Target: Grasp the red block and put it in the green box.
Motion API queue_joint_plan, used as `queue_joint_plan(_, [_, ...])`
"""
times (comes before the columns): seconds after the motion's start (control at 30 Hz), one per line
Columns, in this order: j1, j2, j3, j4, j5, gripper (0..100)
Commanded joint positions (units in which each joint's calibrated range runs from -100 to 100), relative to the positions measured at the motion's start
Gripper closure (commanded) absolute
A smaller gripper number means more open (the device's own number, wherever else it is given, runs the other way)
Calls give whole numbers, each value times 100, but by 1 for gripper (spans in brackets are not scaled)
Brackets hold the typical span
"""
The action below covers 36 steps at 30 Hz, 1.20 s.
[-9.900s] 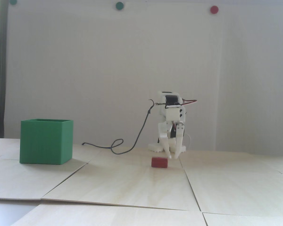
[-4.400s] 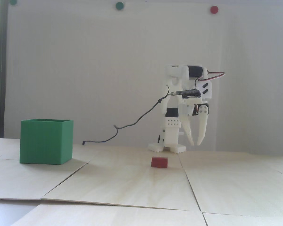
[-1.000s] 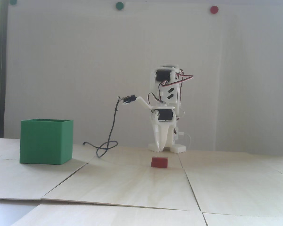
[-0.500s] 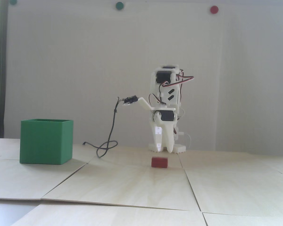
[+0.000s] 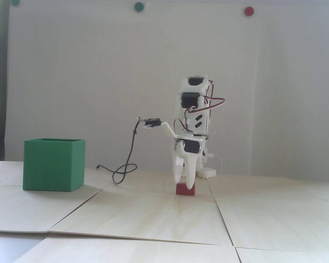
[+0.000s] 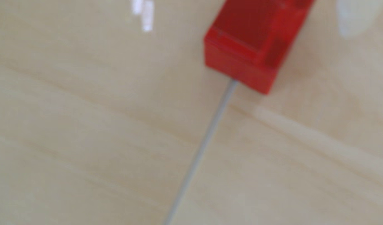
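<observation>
Block (image 5: 182, 189) sat on wood table (image 5: 153, 213), mid-scene, far right of box (image 5: 53, 164) in fixed view. Gripper (image 5: 184, 184) pointed down at block; front finger (image 5: 191, 175) overlapped its right top, rear finger half hidden. Jaws apart; contact unclear. Wrist view blurred: block (image 6: 249, 43) cut off at top edge, over panel seam (image 6: 199, 155).

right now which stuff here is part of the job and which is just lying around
Part of the job:
small dark-red rectangular block
large matte green cube-shaped box
white gripper, jaws down at the block

Just lying about:
thin dark cable
round green dot and round red dot on the wall
</observation>
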Motion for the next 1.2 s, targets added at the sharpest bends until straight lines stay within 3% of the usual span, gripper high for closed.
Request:
queue_joint_plan(0.0, [10,-553,-16,-102,39,70])
queue_joint_plan(0.3, [10,-553,-16,-102,39,90])
queue_joint_plan(0.53, [10,-553,-16,-68,70,92])
queue_joint_plan(0.63, [10,-553,-16,-51,75,99])
queue_joint_plan(1.17, [123,-703,-406,126,65,98])
